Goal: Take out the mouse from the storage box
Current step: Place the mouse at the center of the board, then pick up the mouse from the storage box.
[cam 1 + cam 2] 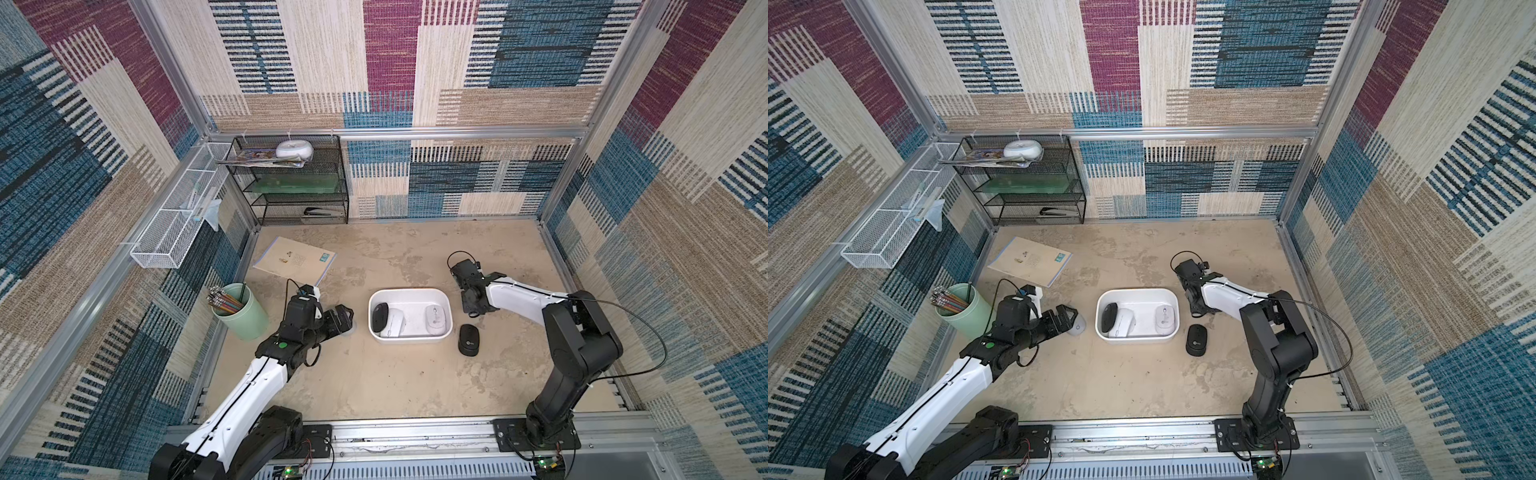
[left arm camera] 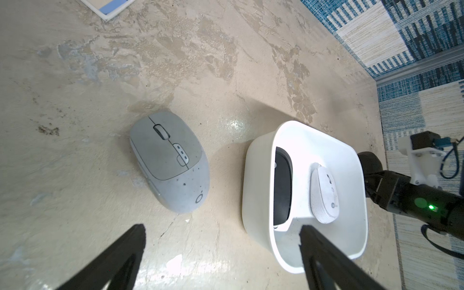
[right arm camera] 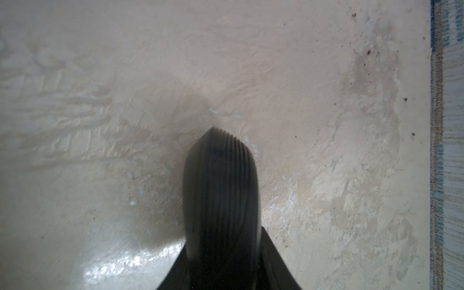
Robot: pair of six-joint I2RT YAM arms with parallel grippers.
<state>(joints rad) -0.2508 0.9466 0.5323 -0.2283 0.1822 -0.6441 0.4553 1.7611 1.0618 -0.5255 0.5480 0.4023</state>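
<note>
The white storage box (image 1: 409, 291) (image 1: 1138, 291) sits mid-table. Inside it are a black mouse (image 1: 380, 316) at its left end, a white mouse (image 1: 393, 323) beside that, and another white mouse (image 1: 434, 320) on the right. A second black mouse (image 1: 468, 339) (image 1: 1196, 340) lies on the table right of the box. A grey mouse (image 2: 170, 163) (image 1: 1077, 327) lies left of the box. My left gripper (image 2: 222, 232) (image 1: 343, 318) is open and empty, above the table by the grey mouse and the box's left wall (image 2: 256, 188). My right gripper (image 3: 221, 136) (image 1: 471, 308) is closed on a black mouse, just right of the box.
A green cup of pencils (image 1: 243, 313) stands at the left edge, near my left arm. A notebook (image 1: 295, 259) lies behind it. A black mesh rack (image 1: 291, 183) stands in the back left corner, and a white wire basket (image 1: 178, 224) hangs on the left wall.
</note>
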